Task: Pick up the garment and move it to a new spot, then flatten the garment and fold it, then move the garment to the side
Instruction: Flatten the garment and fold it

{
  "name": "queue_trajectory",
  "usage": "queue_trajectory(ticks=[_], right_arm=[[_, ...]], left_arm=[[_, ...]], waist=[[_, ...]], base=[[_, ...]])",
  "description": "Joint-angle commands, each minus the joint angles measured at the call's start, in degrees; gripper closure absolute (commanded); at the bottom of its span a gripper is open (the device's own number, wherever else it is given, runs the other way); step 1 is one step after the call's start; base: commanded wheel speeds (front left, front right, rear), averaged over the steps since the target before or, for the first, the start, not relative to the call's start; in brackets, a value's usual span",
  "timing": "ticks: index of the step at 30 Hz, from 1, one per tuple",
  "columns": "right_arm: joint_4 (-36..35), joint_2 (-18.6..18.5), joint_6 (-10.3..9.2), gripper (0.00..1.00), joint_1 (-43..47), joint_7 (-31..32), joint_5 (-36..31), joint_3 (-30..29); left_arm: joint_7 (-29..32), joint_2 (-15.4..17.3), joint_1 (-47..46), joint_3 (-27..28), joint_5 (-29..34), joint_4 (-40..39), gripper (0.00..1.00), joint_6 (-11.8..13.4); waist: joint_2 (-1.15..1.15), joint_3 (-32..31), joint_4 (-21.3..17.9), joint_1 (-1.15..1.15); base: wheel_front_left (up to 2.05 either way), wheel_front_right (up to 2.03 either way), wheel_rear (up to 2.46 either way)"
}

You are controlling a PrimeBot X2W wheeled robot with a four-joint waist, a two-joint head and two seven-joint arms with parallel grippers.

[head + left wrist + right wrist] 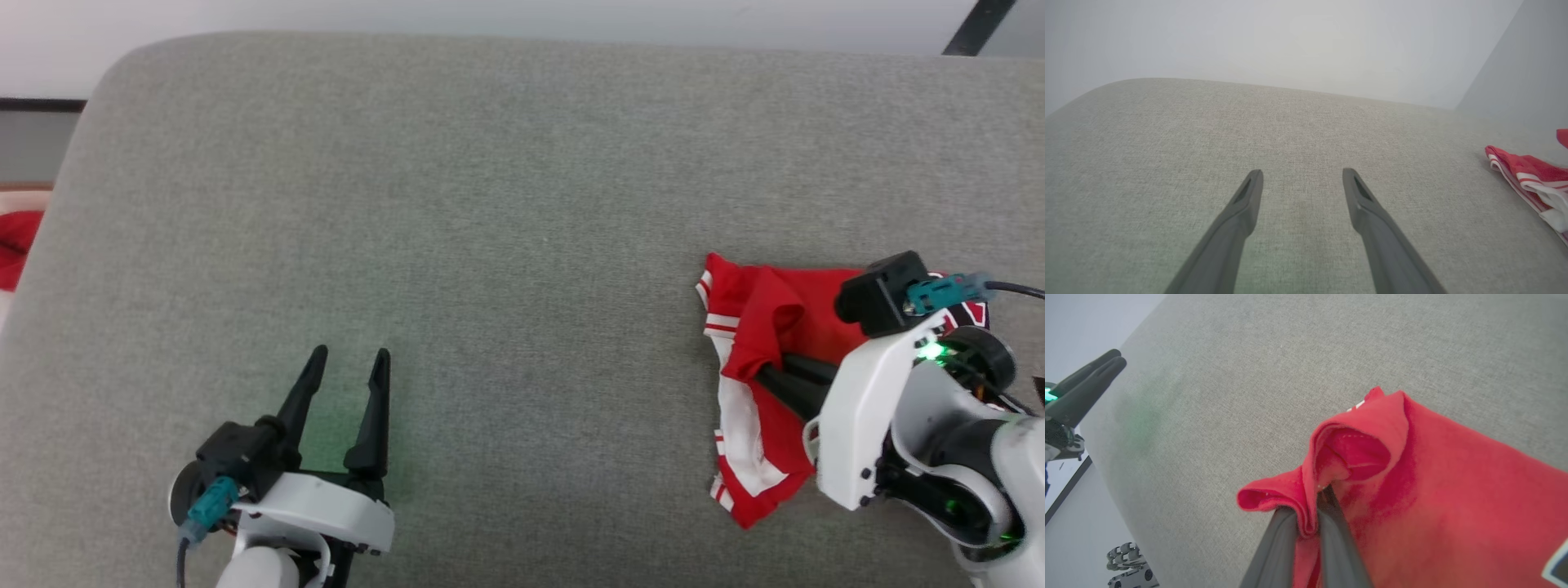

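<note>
The garment point(763, 359), a red jersey with white and striped trim, lies bunched at the right of the grey cushion point(490, 204). My right gripper point(767, 371) is shut on a fold of its red cloth point(1331, 457), which bulges up over the pinched fingers point(1280, 539). My left gripper point(347, 363) rests open at the lower left, nothing between its fingers point(1245, 204), well apart from the garment. In the left wrist view the garment's striped edge point(1531, 179) shows at the far right. The right wrist view also catches my left gripper point(1086, 381) at its left edge.
The cushion's rounded far edge point(506, 45) meets a pale wall. A red cloth point(15, 245) lies off the cushion's left side. A dark strip point(976, 28) shows at the top right. Bare cushion stretches between the two grippers.
</note>
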Motion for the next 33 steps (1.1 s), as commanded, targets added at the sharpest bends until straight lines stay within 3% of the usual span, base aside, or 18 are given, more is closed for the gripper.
queue_trajectory(ticks=[1, 12, 13, 14, 15, 16, 17, 25, 33], right_arm=[[0.81, 0.59, -0.09, 1.00, -0.66, -0.64, 0.17, 0.52], [9.91, 0.30, -0.09, 1.00, -0.81, -5.95, 0.03, 4.37], [10.30, 0.31, -0.09, 0.93, -1.05, -6.37, 0.07, 4.67], [10.53, 0.36, -0.09, 0.62, -1.31, -6.84, 0.18, 5.28], [10.51, 0.38, -0.09, 0.40, -1.53, -7.32, 0.44, 5.93], [10.51, 0.45, -0.09, 0.05, -1.58, -7.94, 0.93, 6.09], [10.44, 0.52, -0.09, 0.00, -1.73, -8.61, 1.42, 6.45], [9.85, -2.34, -0.09, 0.00, -2.72, -15.16, 5.46, 8.23], [14.93, -5.73, -0.09, 0.00, 0.67, -25.18, 8.56, 2.73]], left_arm=[[-0.24, -0.26, -0.46, 0.02, -0.15, 0.00, 0.00, -0.14], [-0.24, -1.10, -0.84, -0.59, -1.02, 0.83, 0.00, -0.14], [-0.24, -1.01, -0.83, -0.54, -1.07, 0.88, 0.00, -0.14], [-0.24, -0.90, -0.78, -0.41, -1.08, 0.93, 0.00, -0.14], [-0.24, -0.78, -0.66, -0.27, -1.07, 1.00, 0.00, -0.14], [-0.24, -0.68, -0.47, -0.15, -1.17, 1.10, 0.00, -0.14], [-0.24, -0.57, -0.27, -0.01, -1.24, 1.22, 0.00, -0.14], [-0.24, 0.60, 1.21, 0.52, -2.06, 1.49, 0.00, -0.14], [-0.24, 2.60, 2.45, 0.94, -2.99, 2.76, 0.00, -0.14]], waist=[[0.00, 0.35, 0.64, 0.00], [0.00, 0.48, 2.10, 0.00], [0.00, 0.40, 2.04, 0.00], [0.00, 0.21, 1.91, 0.00], [0.00, -0.04, 1.72, 0.00], [0.00, -0.35, 1.50, 0.00], [0.00, -0.70, 1.22, 0.00], [0.00, -4.00, -1.89, 0.00], [0.00, -7.32, -5.43, 0.00]], base=[[0.00, 0.00, 0.00], [0.00, 0.00, 0.00], [0.00, 0.00, 0.00], [0.00, 0.00, 0.00], [0.00, 0.00, 0.00], [0.00, 0.00, 0.00], [0.00, 0.00, 0.00], [0.00, 0.00, 0.00], [0.00, 0.00, 0.00]])
